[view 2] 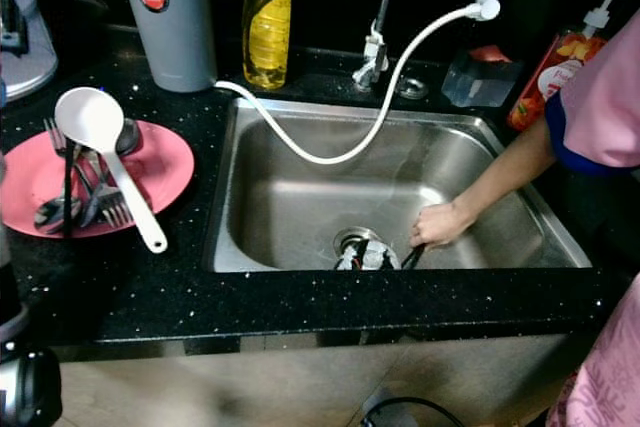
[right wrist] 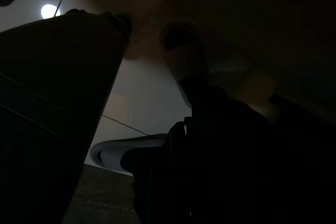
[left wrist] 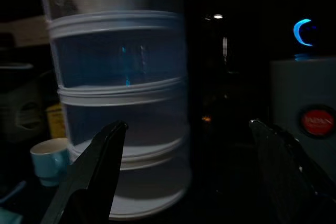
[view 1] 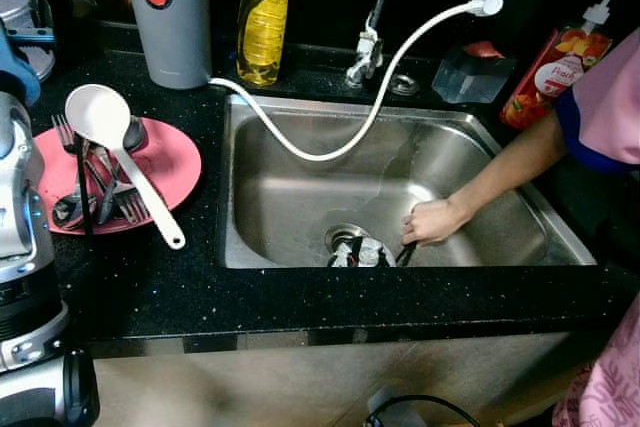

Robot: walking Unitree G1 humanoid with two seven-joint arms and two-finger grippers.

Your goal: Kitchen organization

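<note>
A pink plate (view 1: 170,162) on the black counter left of the sink holds forks (view 1: 70,137), dark spoons and a white ladle (view 1: 100,112). In the steel sink (view 1: 300,197), a black-and-white thing lies by the drain. A person's hand (view 1: 432,220) reaches into the sink and grips a dark utensil by the drain. My left arm (view 1: 20,247) is raised at the left edge. In the left wrist view my left gripper (left wrist: 187,125) is open with nothing between its fingers, facing a tall ribbed container (left wrist: 118,93). The right wrist view is very dark.
A grey jug (view 1: 170,12) with a red label, a yellow bottle (view 1: 262,22), the tap (view 1: 375,17) with a white hose (view 1: 340,142), a clear box (view 1: 472,72) and a pump bottle (view 1: 555,72) line the back. A pale blue cup (left wrist: 50,158) stands by the ribbed container.
</note>
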